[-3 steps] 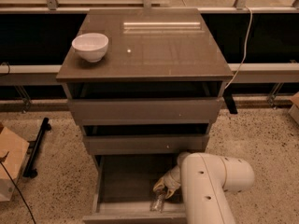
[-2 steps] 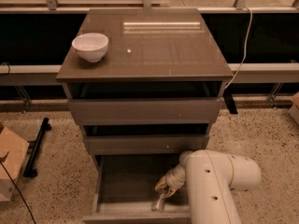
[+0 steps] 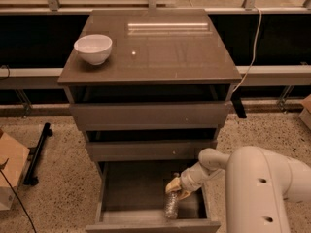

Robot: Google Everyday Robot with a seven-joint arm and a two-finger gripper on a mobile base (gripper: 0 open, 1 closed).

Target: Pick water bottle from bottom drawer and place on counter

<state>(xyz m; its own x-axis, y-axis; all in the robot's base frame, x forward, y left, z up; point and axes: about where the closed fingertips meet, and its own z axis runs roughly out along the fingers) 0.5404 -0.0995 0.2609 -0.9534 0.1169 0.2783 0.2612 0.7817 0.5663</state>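
Gripper: low inside the bottom drawer, right of centre, at the upper end of the water bottle.
Claw state: closed on the water bottle.
Water bottle: held in the gripper.
Counter: carries a white bowl at its left.
Done: drawer open, arm at the bottle.
Left: lift, set-down on the counter.

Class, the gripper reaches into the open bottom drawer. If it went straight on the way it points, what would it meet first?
Most likely the bottom of the drawer: the gripper points down into the bottom drawer, and the bottle is already held between its fingers.
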